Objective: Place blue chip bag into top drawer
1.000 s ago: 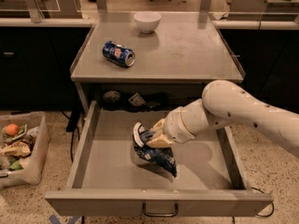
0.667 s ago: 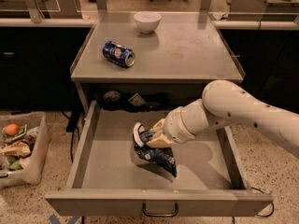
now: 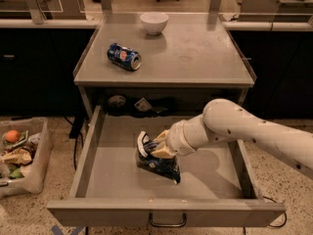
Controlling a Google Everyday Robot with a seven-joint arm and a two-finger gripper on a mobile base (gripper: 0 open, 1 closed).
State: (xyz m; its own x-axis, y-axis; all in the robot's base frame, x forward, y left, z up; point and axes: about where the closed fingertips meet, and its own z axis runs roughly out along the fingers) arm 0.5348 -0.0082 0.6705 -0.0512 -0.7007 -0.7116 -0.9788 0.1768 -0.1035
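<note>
Found the drawer (image 3: 115, 173) pulled well out from under the table top (image 3: 195, 53), with a small loop handle (image 3: 167, 223) on its front wall. Saw the chip bag (image 3: 160, 165) inside the drawer, a little left of the middle: crumpled, dark blue, white end turned up at the left, lower edge resting on the drawer floor, clear of all four walls. Noted the gripper (image 3: 157, 150) down inside the drawer at the upper part of the bag, jaws drawn in and pinched on the foil there. Traced the white arm (image 3: 234, 129) in from the right, passing above the drawer's right wall, with its shadow lying on the floor to the right of the bag. Spotted a blue can (image 3: 124, 57) lying on its side on the left half of the table top, well apart from a white bowl (image 3: 154, 22) standing near the back edge. Made out some dark clutter in the shadowed gap behind the drawer, too dim to name. Saw a pale bin (image 3: 41, 148) on the floor to the left of the drawer, holding scraps and an orange (image 3: 12, 135).
</note>
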